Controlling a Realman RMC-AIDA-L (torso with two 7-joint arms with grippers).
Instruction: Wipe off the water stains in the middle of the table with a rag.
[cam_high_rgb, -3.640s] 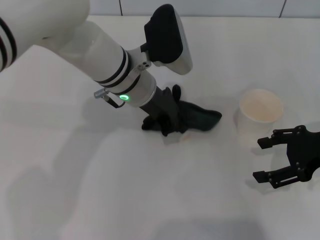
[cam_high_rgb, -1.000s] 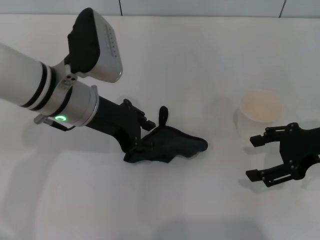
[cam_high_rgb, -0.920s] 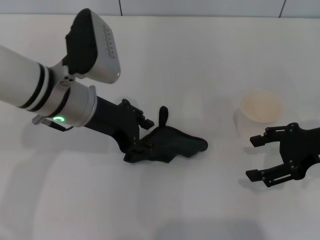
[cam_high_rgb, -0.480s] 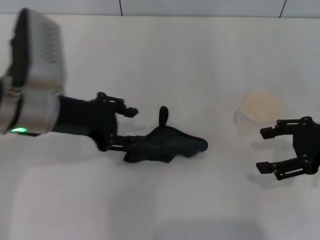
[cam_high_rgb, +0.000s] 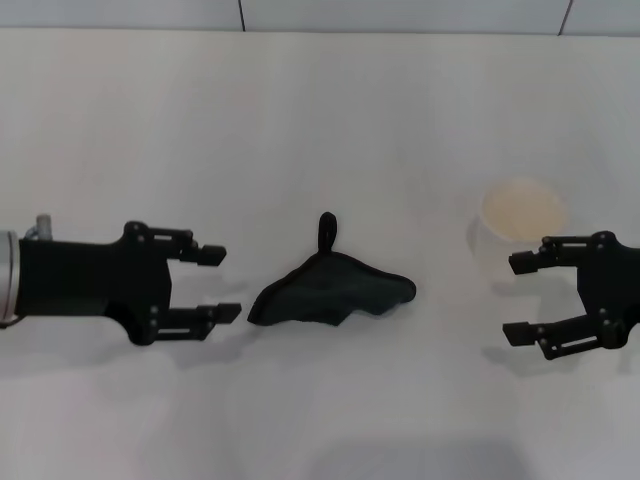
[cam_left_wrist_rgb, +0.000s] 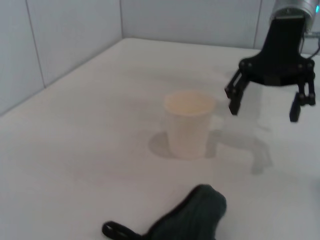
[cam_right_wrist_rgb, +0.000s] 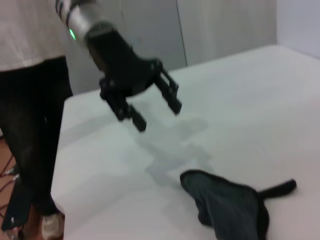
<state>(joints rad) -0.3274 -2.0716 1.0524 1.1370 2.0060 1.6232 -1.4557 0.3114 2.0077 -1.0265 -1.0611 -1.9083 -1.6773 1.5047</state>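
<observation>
The dark green-black rag (cam_high_rgb: 335, 290) lies flat in the middle of the white table (cam_high_rgb: 320, 120), its narrow tail (cam_high_rgb: 326, 228) pointing away from me. My left gripper (cam_high_rgb: 220, 283) hangs open just left of the rag, apart from it, with nothing between its fingers. At the right, my right gripper (cam_high_rgb: 517, 298) stands open beside the cup. The left wrist view shows the rag (cam_left_wrist_rgb: 192, 215) and the right gripper (cam_left_wrist_rgb: 263, 111). The right wrist view shows the rag (cam_right_wrist_rgb: 235, 205) and the left gripper (cam_right_wrist_rgb: 157, 116). No water stains show on the table.
A white paper cup (cam_high_rgb: 522, 215) stands upright right of the rag, just behind my right gripper; the left wrist view shows the cup (cam_left_wrist_rgb: 190, 125) too. In the right wrist view a person in dark trousers (cam_right_wrist_rgb: 30, 125) stands by the table's edge.
My left gripper has let go of the rag and drawn back to the left, now open. The rag has shifted a little since the gripper held it. The right gripper has shifted slightly.
</observation>
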